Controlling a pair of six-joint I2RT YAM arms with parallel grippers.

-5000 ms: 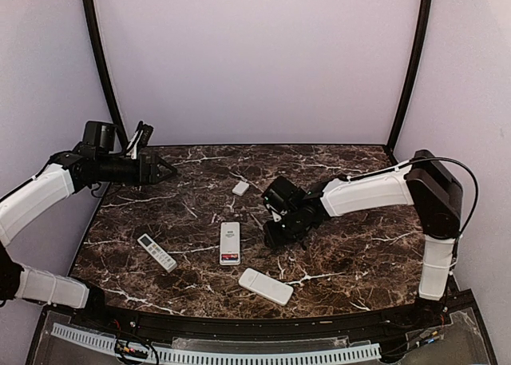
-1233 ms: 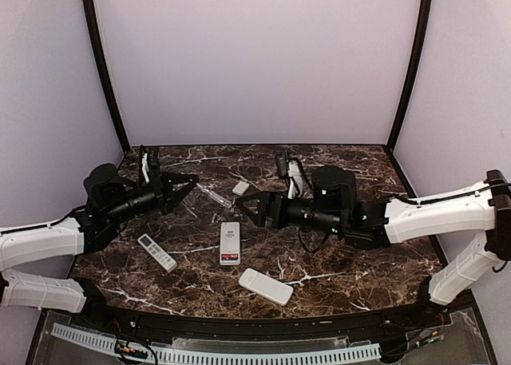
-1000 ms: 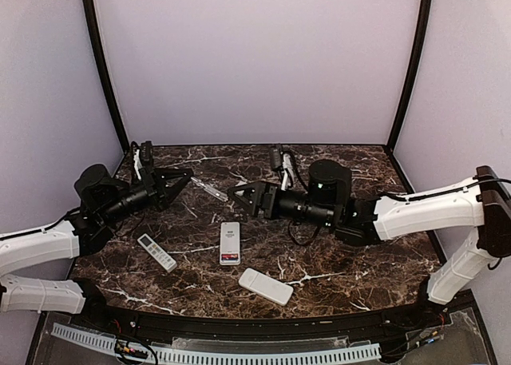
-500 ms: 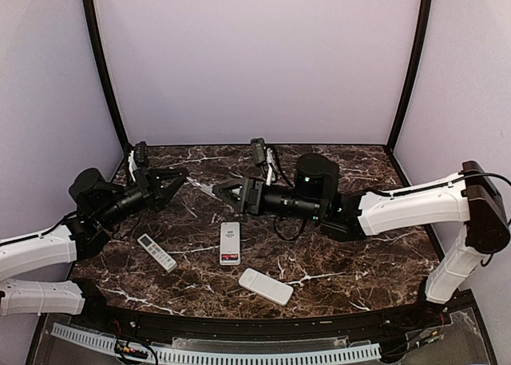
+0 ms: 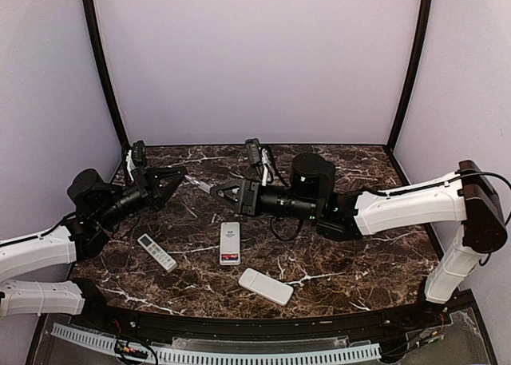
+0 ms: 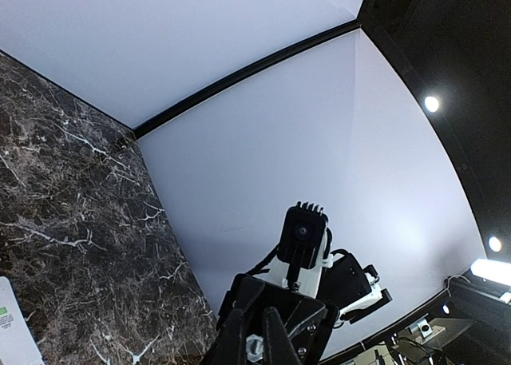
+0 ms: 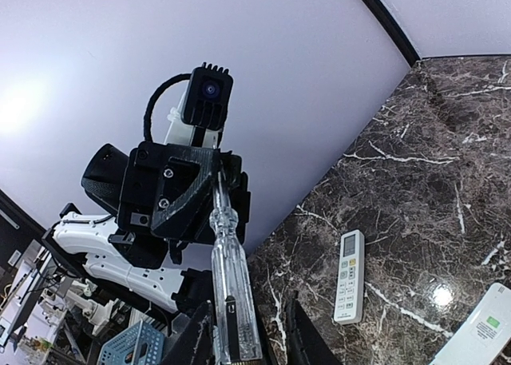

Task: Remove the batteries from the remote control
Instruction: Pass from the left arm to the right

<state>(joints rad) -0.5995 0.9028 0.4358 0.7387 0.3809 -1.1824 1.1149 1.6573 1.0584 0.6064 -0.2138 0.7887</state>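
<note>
- The main risk is a dropped tool. The screwdriver [image 7: 227,253] spans the gap between the two arms in mid-air, and if the left end effector [image 5: 176,176] lets go before the other has a firm pinch, the tool would fall to the counter [image 5: 359,245] among the remote controls [image 5: 230,243].
- The clear handle looks smooth and round, so a pinch that lands off-centre would likely let it roll or tilt between the fingers.
- The two end effectors are nose to nose. A small overreach by either arm could knock them together or lever the thin shaft sideways.
- The left end effector is clenched on the metal shaft end of the screwdriver.
- The right end effector [image 5: 218,192] has its jaws part-open on either side of the handle. The right wrist view shows a gap on one side — it is not yet pinching.
- Both arms are raised above the rear of the counter and reach inward toward each other. The left forearm angles up from the left edge, and the right arm stretches out long and nearly level from the right.
- No batteries can be seen. They are judged to be inside the three remote controls, which lie untouched on the counter below and in front of the arms.
</note>
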